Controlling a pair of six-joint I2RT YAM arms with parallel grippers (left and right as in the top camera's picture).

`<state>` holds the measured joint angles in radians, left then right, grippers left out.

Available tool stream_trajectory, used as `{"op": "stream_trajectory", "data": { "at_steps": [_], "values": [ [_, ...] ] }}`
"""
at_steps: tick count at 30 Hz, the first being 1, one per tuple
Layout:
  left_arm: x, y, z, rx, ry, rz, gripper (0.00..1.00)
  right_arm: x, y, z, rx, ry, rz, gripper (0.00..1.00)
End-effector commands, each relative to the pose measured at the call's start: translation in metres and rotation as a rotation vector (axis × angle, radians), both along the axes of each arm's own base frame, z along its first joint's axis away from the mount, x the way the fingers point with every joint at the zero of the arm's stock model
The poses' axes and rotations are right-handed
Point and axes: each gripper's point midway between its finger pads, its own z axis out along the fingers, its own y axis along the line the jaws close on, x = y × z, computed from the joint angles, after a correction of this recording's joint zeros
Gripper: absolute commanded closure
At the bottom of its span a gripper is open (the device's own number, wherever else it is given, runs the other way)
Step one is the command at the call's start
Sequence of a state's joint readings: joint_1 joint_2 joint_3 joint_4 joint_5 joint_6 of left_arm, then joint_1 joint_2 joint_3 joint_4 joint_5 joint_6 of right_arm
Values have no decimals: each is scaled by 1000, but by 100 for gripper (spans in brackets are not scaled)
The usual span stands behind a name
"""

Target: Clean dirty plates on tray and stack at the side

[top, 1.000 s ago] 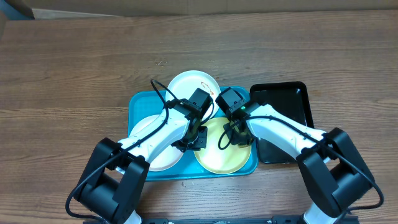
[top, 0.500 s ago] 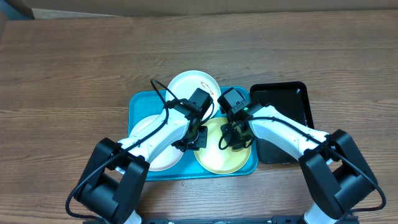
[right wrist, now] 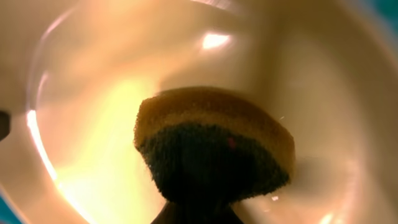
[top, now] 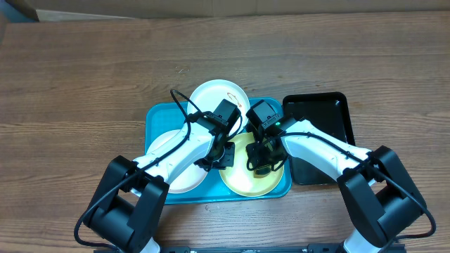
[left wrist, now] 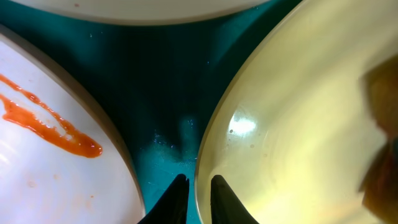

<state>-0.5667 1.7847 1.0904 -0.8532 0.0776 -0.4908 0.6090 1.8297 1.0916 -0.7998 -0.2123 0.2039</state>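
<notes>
The turquoise tray (top: 156, 117) holds three plates. The pale yellow-green plate (top: 242, 181) lies at its right. My left gripper (top: 223, 156) is slightly open around this plate's left rim, one finger on the tray side and one inside the plate (left wrist: 298, 124). My right gripper (top: 259, 163) is shut on a yellow and dark green sponge (right wrist: 214, 143), which is pressed onto the yellow-green plate (right wrist: 323, 93). A white plate (left wrist: 37, 168) with an orange smear (left wrist: 53, 124) lies at the left. Another white plate (top: 211, 95) with a small smear sits at the tray's far edge.
A smaller black tray (top: 327, 133) lies right of the turquoise one, partly under my right arm. Brown wooden table (top: 84, 70) surrounds both trays. A cardboard edge (top: 211, 5) runs along the far side.
My right gripper has slid the sponge a little toward the near side of the yellow-green plate. My left gripper has narrowed around the plate's rim and otherwise stayed put.
</notes>
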Motion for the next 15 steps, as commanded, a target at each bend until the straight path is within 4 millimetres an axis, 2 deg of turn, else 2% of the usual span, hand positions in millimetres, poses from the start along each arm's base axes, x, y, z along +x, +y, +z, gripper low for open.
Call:
{"op": "stream_trajectory", "data": {
  "at_steps": [1, 4, 9, 12, 15],
  "values": [
    [-3, 2, -5, 8, 15, -2, 84, -5, 17, 13, 124, 68, 46, 96],
    [-3, 2, -5, 8, 15, -2, 83, 15, 29, 54, 263, 62, 75, 96],
    [-3, 2, -5, 8, 15, -2, 83, 47, 4, 94, 257, 24, 22, 96],
    [-3, 2, -5, 7, 15, -2, 83, 59, -24, 104, 207, 16, -35, 96],
    [-3, 2, -5, 5, 16, -2, 83, 68, -59, 99, 128, 18, -110, 96]
  ]
}}
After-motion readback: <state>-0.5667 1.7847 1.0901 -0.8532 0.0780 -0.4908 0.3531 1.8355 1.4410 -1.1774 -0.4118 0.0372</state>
